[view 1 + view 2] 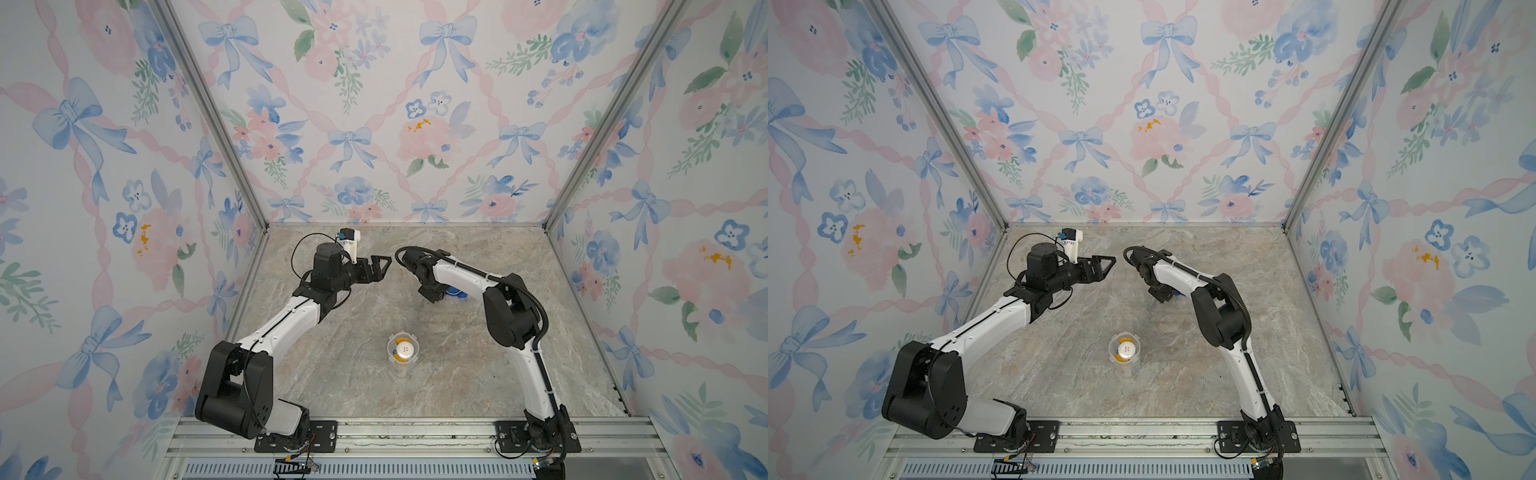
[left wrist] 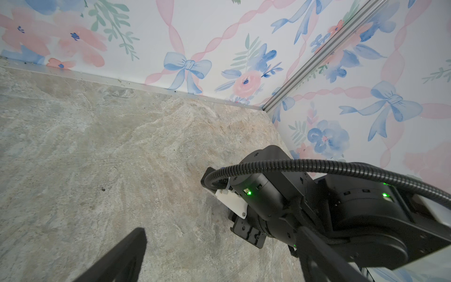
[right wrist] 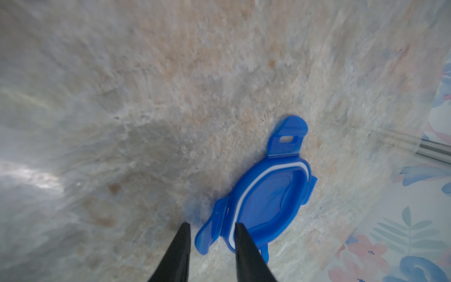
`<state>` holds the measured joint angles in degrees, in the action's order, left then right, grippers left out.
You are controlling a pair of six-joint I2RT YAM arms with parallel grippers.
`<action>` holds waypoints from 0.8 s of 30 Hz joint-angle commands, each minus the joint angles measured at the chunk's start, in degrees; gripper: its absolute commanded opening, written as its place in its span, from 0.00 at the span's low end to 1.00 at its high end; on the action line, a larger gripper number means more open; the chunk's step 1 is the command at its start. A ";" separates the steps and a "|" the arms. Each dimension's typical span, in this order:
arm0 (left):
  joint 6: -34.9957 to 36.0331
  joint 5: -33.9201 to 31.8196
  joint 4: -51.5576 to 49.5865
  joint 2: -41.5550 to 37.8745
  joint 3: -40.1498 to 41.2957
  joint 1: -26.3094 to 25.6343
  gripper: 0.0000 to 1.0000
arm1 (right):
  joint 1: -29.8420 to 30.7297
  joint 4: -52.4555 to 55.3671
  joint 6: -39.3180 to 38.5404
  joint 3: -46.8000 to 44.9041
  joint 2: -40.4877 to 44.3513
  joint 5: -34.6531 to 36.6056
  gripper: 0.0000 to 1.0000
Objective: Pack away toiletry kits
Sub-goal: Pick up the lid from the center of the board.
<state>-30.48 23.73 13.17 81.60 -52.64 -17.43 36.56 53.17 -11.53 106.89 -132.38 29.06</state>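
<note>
Right pincer (image 3: 211, 228) narrow, straddling clip tab of blue lid (image 3: 264, 200), maybe touching; blurry. Left pincer (image 1: 380, 266) wide, holding nothing.

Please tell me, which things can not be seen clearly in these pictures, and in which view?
- Blue lid: in both top views the right arm hides most of it.
- Right gripper: in the right wrist view, blur hides whether the fingers straddling a lid tab already pinch it.
- Contents of the plastic cup: too small in both top views; only a white disc and orange show.
- Left gripper: fingers cut off in the left wrist view.
</note>
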 commanded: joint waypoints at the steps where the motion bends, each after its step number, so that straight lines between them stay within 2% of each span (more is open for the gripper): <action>1: 0.03 1.13 -0.25 -0.49 0.61 0.56 0.98 | 0.71 1.67 -0.67 -0.63 -1.87 2.77 0.31; 6: -0.18 1.41 -0.25 -0.26 0.46 0.74 0.98 | 0.71 1.37 -0.85 -0.64 -2.41 3.59 0.26; 16: -0.28 1.59 -0.12 -0.08 0.17 1.16 0.98 | 0.75 0.20 -0.67 -2.38 -2.87 4.87 0.26; 24: -0.36 1.19 -0.14 0.07 0.35 1.44 0.98 | 0.97 -2.74 -1.13 -4.71 -0.92 5.10 0.15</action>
<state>-30.68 24.53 13.17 81.60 -52.64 -16.53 36.97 51.27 -12.01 104.47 -133.19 34.98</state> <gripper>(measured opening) 0.980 0.156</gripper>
